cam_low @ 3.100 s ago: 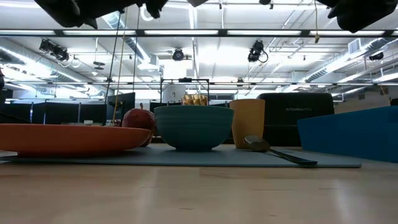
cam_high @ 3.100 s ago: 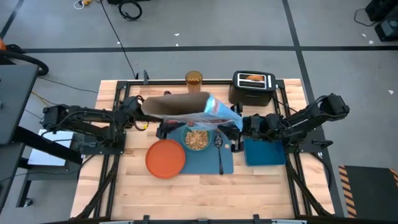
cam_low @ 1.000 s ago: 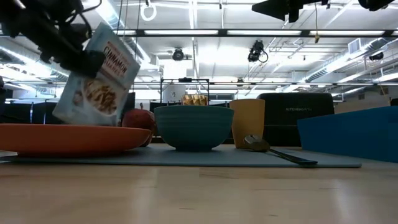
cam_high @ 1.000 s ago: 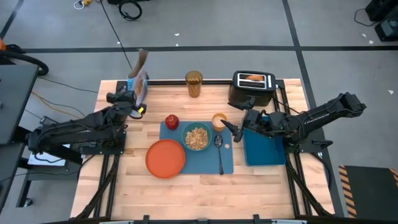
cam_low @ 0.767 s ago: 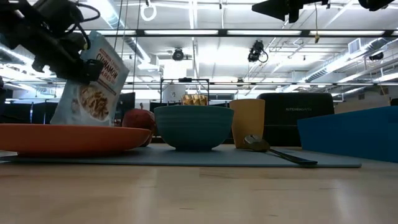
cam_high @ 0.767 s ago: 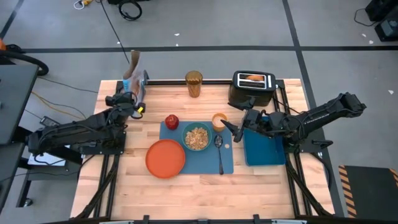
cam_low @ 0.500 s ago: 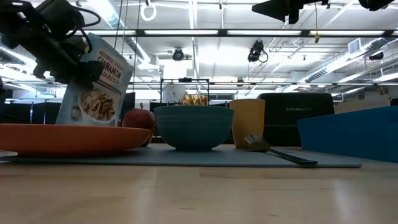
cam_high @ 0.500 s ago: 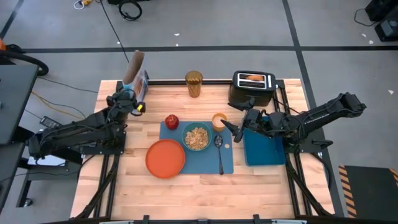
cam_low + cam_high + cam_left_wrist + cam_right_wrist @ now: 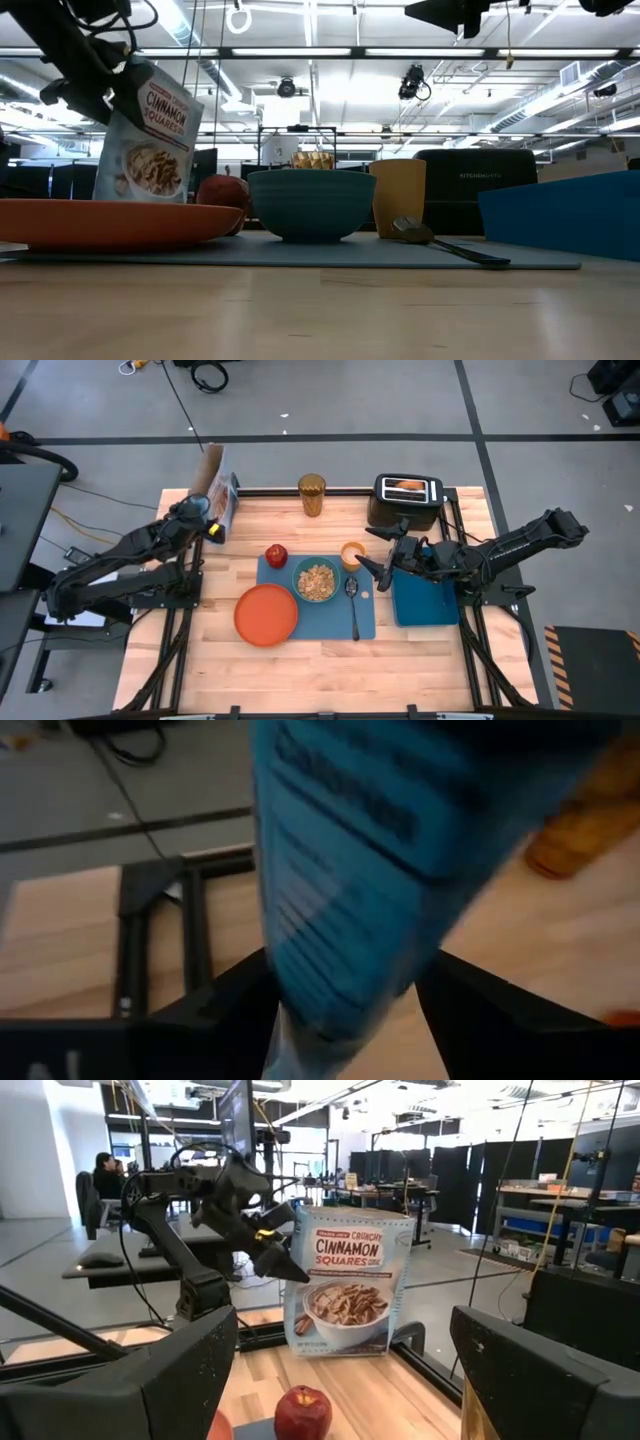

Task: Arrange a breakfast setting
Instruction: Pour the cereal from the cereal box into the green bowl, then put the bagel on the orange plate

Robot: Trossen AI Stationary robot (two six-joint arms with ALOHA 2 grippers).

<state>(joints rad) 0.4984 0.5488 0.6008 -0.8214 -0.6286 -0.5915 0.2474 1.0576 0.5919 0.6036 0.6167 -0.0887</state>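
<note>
"CINNAMON SQUARES" on the blue cereal box (image 9: 346, 1282), "CRUNCHY" above it, small unreadable lettering on the black toaster (image 9: 480, 176)

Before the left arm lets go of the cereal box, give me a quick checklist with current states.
1. Box grip: left gripper opening around the cereal box, fingers either side in the left wrist view. ok.
2. Box down on the table: its base is hidden behind the orange plate in the low view. cannot tell.
3. Box upright: it leans in the low view. not ok.
4. Box clear of the red apple: gap visible from above. ok.
5. Right gripper out of the way: open, hovering by the orange cup, far from the box. ok.
6. Cereal in the teal bowl: filled. ok.
</note>
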